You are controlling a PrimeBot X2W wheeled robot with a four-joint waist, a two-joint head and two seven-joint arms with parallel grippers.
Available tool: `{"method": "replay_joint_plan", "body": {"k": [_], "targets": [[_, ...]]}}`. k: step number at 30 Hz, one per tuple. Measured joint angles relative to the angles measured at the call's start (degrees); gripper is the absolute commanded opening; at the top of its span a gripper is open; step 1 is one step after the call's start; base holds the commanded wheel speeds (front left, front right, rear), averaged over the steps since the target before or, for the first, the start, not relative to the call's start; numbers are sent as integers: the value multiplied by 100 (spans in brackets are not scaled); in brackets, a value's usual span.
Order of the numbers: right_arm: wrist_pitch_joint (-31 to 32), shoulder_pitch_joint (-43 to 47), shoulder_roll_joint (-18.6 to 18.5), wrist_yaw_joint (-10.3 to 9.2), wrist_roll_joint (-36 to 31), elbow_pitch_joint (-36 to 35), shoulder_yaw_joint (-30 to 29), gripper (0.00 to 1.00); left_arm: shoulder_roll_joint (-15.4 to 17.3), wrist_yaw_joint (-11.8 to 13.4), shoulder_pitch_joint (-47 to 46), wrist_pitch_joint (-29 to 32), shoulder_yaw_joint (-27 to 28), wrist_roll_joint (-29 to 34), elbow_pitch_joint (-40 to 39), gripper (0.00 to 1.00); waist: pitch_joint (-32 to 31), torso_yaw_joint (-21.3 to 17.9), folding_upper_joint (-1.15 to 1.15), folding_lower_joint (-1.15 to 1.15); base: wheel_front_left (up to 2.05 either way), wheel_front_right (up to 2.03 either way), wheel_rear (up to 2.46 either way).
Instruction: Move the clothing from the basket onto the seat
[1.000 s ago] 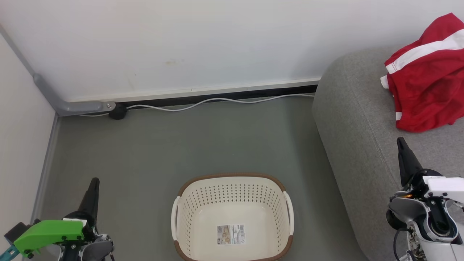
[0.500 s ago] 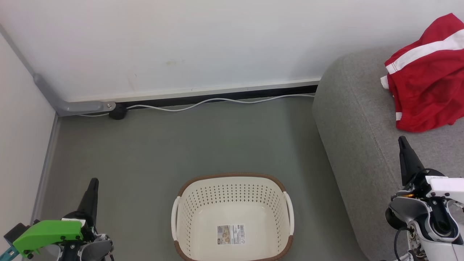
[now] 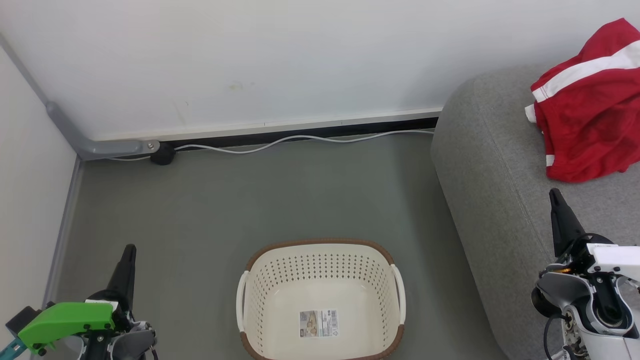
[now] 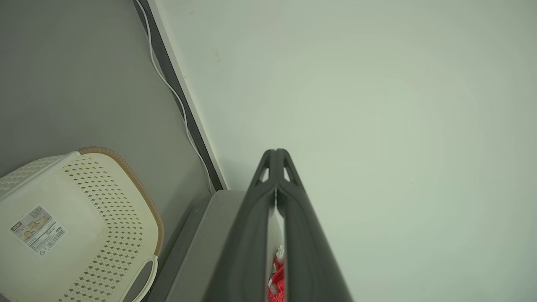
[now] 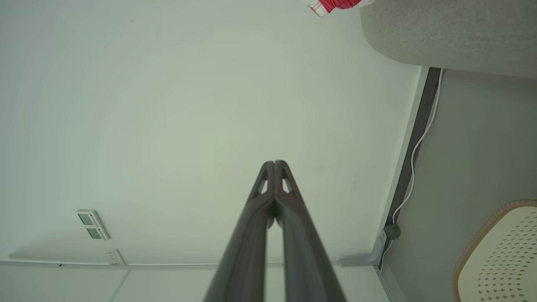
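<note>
The basket (image 3: 320, 243) stands on the grey floor (image 3: 280, 195), and nothing lies in it but a sticker (image 3: 318, 322) on its bottom. The red clothing (image 3: 590, 115) lies bunched on the seat (image 3: 490, 165), toward the end nearest the wall and well apart from the basket.

The left gripper (image 3: 129, 252) hangs over the floor off the basket's left side. Its two fingers are pressed together at the tips with nothing between them. The right gripper (image 3: 556, 200) hovers above the seat, near the clothing but not touching it, and its fingers are likewise pinched together and empty.

Judging by this, the carrying is done and the step in hand is the closing one, with both arms parked. No garment is left to grasp, so the next move needs only that the arms settle clear of basket and seat.
</note>
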Motion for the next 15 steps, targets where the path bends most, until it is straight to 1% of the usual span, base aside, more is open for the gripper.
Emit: {"method": "replay_joint_plan", "body": {"k": [15], "targets": [[-1,3,0,0,1,-7,9,0,-5,-1,-65,16,7,0,8,0,0,0,0,0,0,0,0]]}}
